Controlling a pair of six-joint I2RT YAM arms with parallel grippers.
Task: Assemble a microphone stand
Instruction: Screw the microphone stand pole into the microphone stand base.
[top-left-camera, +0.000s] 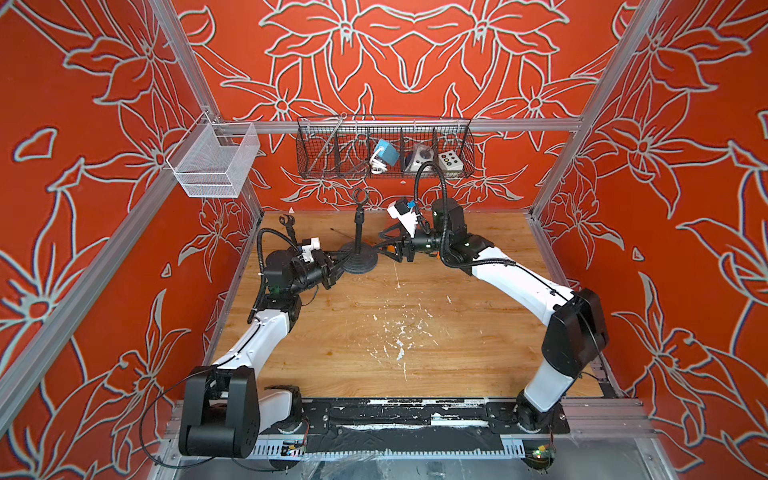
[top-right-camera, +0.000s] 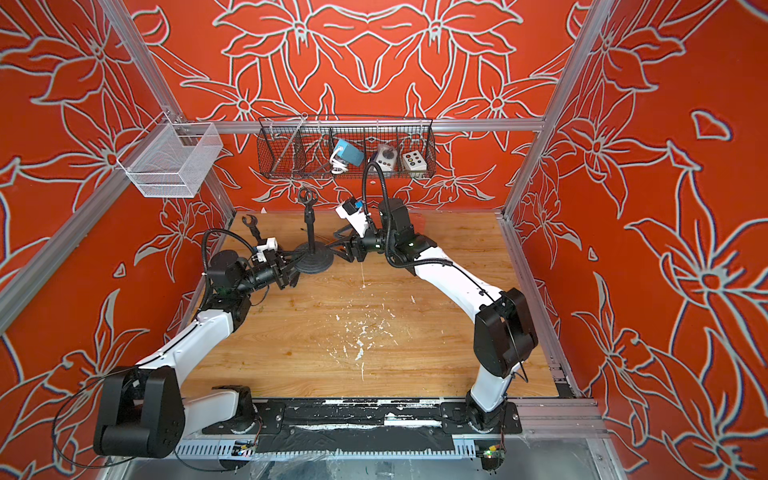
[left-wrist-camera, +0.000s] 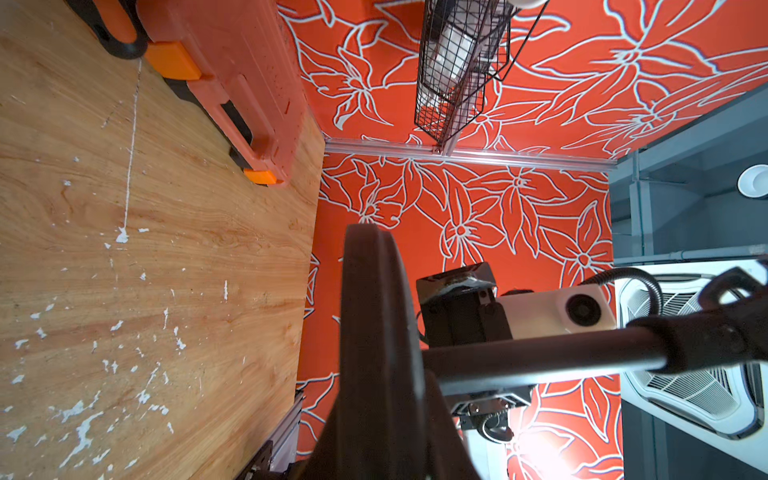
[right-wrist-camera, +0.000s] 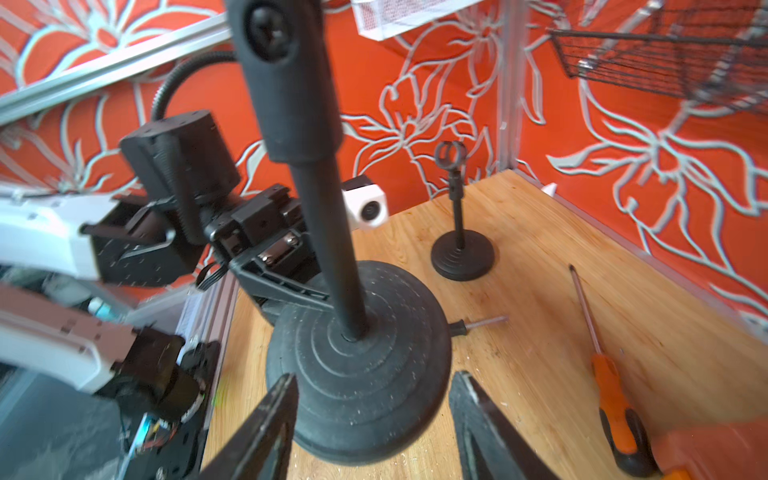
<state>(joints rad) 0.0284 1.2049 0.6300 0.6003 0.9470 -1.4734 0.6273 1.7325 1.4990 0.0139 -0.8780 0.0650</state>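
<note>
A black microphone stand is held upright in the air above the back of the table, with a round ribbed base (top-left-camera: 358, 261) (right-wrist-camera: 361, 374), a pole (right-wrist-camera: 328, 232) and a clip (top-left-camera: 358, 195) on top. My left gripper (top-left-camera: 337, 266) (left-wrist-camera: 386, 428) is shut on the base's left rim, and the base (left-wrist-camera: 374, 324) shows edge-on in the left wrist view. My right gripper (top-left-camera: 384, 249) (right-wrist-camera: 372, 390) is open at the base's right side. Its fingers (right-wrist-camera: 282, 407) stand either side of the rim and hold nothing.
A second black stand (right-wrist-camera: 461, 253) (top-left-camera: 286, 222) stands at the back left. An orange-handled screwdriver (right-wrist-camera: 611, 395), an orange tool case (left-wrist-camera: 232, 75) and a loose bolt (right-wrist-camera: 478, 324) lie near the base. A black wire basket (top-left-camera: 384, 145) hangs on the back rail and a white mesh basket (top-left-camera: 216, 160) on the left side rail.
</note>
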